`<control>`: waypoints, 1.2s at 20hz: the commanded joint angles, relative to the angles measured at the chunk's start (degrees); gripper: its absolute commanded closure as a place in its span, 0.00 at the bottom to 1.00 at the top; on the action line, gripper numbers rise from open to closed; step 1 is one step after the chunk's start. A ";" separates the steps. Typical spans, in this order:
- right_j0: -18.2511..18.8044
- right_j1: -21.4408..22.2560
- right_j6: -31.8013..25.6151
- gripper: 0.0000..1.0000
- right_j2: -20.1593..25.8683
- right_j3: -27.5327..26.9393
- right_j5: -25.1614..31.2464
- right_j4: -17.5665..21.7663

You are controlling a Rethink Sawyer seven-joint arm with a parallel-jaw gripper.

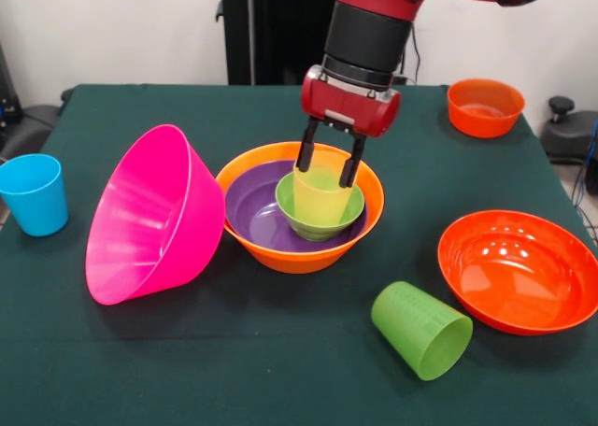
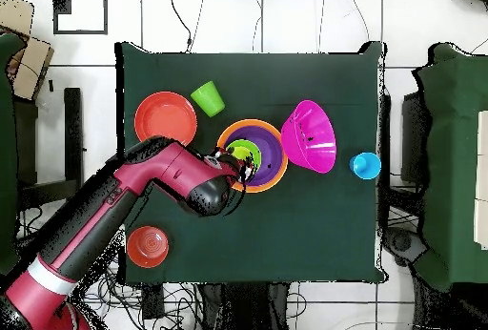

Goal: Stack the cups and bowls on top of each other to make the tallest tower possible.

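Observation:
The tower stands mid-table: a large orange bowl (image 1: 299,256) holds a purple bowl (image 1: 250,211), a small green bowl (image 1: 313,228) and a yellow cup (image 1: 320,202), upright and innermost. My gripper (image 1: 324,176) comes down from above with one finger on each side of the yellow cup's rim, not gripping it. In the overhead view the gripper (image 2: 238,169) covers the stack inside the orange bowl (image 2: 276,178). A large pink bowl (image 1: 149,216) lies tipped on its side and leans on the orange bowl's left. The darker green cup is out of view.
A blue cup (image 1: 35,194) stands upright at the left edge. A lime green cup (image 1: 420,331) lies on its side at the front right. A wide shallow red-orange bowl (image 1: 519,272) sits right. A small orange bowl (image 1: 484,108) sits far right.

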State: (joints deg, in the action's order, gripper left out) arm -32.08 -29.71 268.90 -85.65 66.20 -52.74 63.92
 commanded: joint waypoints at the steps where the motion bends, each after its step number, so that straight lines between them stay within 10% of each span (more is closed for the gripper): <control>1: 0.33 -1.22 4.30 0.00 4.73 -7.35 -4.64 -3.98; 24: -3.77 11.61 6.93 0.00 28.21 0.10 5.68 4.68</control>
State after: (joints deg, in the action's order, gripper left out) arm -35.97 -20.01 268.90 -73.70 67.15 -52.17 66.18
